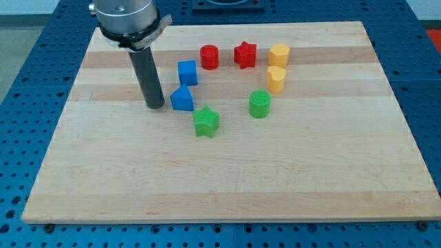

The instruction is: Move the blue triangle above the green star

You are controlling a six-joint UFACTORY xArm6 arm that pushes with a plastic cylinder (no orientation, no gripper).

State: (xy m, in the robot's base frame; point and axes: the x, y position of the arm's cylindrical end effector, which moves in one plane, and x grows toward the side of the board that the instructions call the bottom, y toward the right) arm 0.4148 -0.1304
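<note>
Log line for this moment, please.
my tip: left of blue triangle block, close | green star block: lower right of triangle | task: unfinished

A pale wooden desk (pixel 227 179) of glued light-grained planks fills most of the view, its boards running from the view's left to the view's right, some strips slightly darker than others. The front edge shows a thin, lighter side face. Around the desk on every side lies a blue perforated metal base plate (pixel 27 103), dotted with a regular grid of small dark holes. Along the view's top, behind the desk, dark shapes sit against the blue surface, too cropped to identify. The light is even and soft, casting only faint shadows on the wood.
</note>
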